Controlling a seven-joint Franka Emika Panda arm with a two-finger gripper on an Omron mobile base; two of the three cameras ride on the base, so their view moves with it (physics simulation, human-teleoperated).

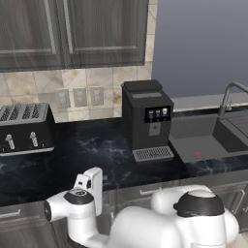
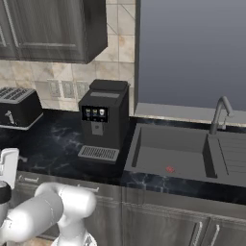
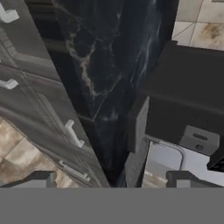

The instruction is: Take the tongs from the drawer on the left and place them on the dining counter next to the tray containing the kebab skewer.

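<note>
My gripper point(image 3: 114, 181) hangs open in the hand view, its two dark fingertips point(image 3: 37, 179) wide apart with nothing between them. It sits low in front of the black counter's edge point(image 3: 94, 87), near the toaster point(image 3: 188, 100). Grey wood-grain drawer fronts run down the left of that view, all shut. The nearest drawer point(image 3: 59, 120) has a short silver bar handle point(image 3: 73, 133), and the gripper stands apart from it. In the left base view that drawer point(image 1: 22, 213) lies at the far left under the counter. The tongs are hidden. The dining counter, tray and kebab skewer are out of view.
On the black marble counter point(image 1: 92, 150) stand a black toaster point(image 1: 24, 128) at the left and a coffee machine point(image 1: 145, 118) in the middle. A dark sink point(image 2: 168, 156) with a faucet point(image 2: 218, 113) lies to the right. Wall cabinets point(image 1: 72, 31) hang above. Tiled floor point(image 3: 17, 157) lies below the drawers.
</note>
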